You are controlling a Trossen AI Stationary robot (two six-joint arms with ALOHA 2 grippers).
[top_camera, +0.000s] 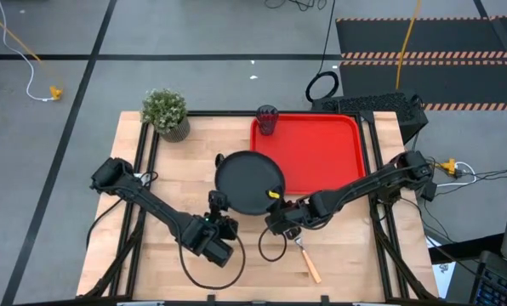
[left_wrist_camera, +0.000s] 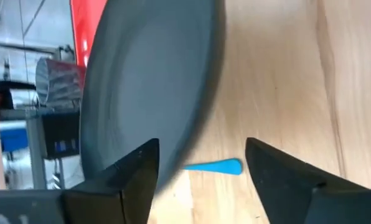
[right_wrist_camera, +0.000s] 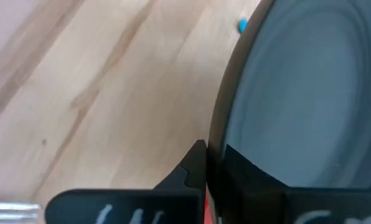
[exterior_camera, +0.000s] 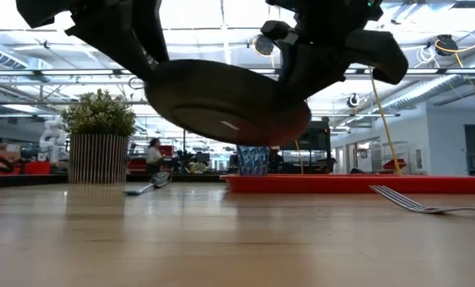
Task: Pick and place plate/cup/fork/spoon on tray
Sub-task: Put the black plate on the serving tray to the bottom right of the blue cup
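Black plate is lifted off the wooden table, overlapping the red tray edge, clamped at its rim by the right gripper. Left gripper fingers are spread apart beside the plate's near rim. Spoon is mostly hidden under the plate. Fork has tines partly covered. Cup sits on the tray's far corner.
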